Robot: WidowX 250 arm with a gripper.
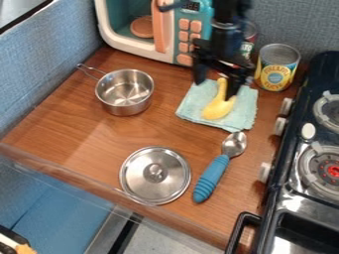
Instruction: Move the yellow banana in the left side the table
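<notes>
The yellow banana (217, 107) lies on a folded light-blue cloth (246, 110), right of the middle of the wooden table (86, 139). Over the banana's upper end hangs the black gripper (216, 84), in front of the toy microwave. Its two fingers stand apart, one to the left of the banana's narrow tip and the other to its right, overlapping the fruit's edge in the view. Whether either finger touches the banana, I cannot tell.
A metal pot (125, 92) stands left of the cloth. Nearer the front are a lid (155, 175) and a blue-handled spoon (212, 177). Behind are a toy microwave (183, 37) and a can (277, 67); a stove (305, 196) borders the right.
</notes>
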